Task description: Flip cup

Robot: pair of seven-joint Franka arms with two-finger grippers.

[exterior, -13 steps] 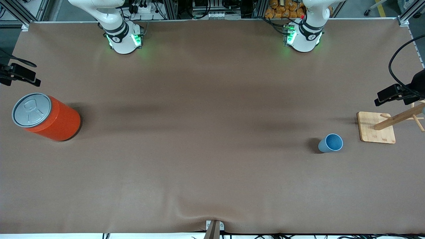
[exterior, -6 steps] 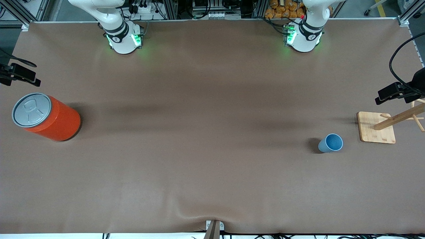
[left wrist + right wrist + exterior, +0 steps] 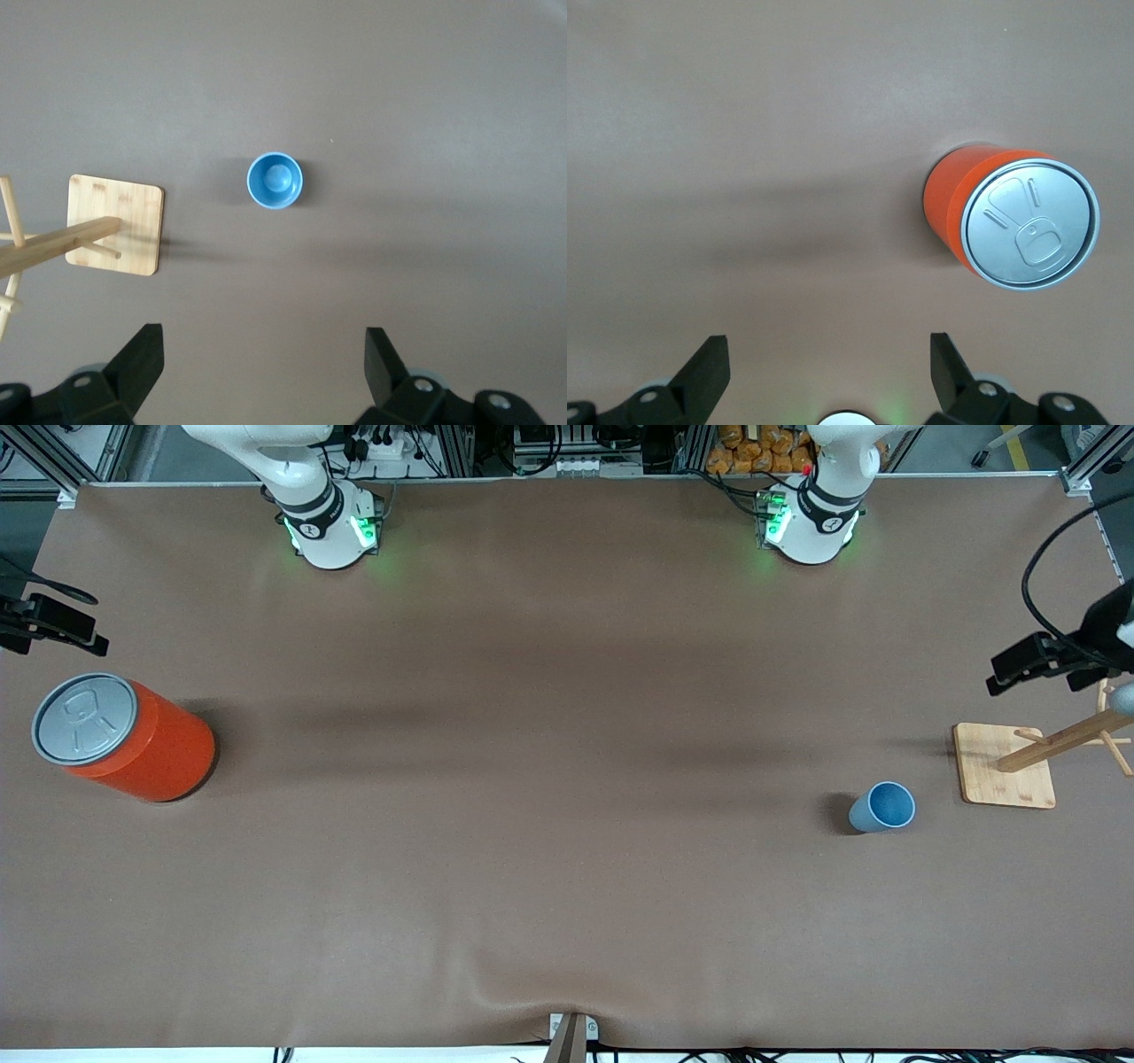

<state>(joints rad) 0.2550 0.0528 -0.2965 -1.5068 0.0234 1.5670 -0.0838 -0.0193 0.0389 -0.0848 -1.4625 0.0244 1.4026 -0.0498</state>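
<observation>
Small light-blue tapered plastic cup (image 3: pixel 883 807) standing upright on brown table covering (image 3: pixel 567 886), mouth up, toward the left arm's end of the table; also seen from above in the left wrist view (image 3: pixel 275 181), with round inner bottom visible. Just beside cup, closer to the table's end: square light wooden base (image 3: pixel 1004 765) carrying a tilted-looking wooden post with pegs (image 3: pixel 1063 738); cup and base apart, not touching. Left gripper (image 3: pixel 264 363) raised high over the table near the wooden stand, black fingers (image 3: pixel 142 359) spread wide, nothing between them; gripper body at the edge of the front view (image 3: pixel 1054 660). Right gripper (image 3: pixel 829 363) raised over the right arm's end of the table, fingers (image 3: pixel 707 363) likewise wide apart and empty; dark part of it at the edge of the front view (image 3: pixel 49 624). Large orange cylindrical can with grey lid (image 3: pixel 120 735) upright on the table at the right arm's end, well apart from cup; embossed lid facing up in the right wrist view (image 3: pixel 1014 221)
</observation>
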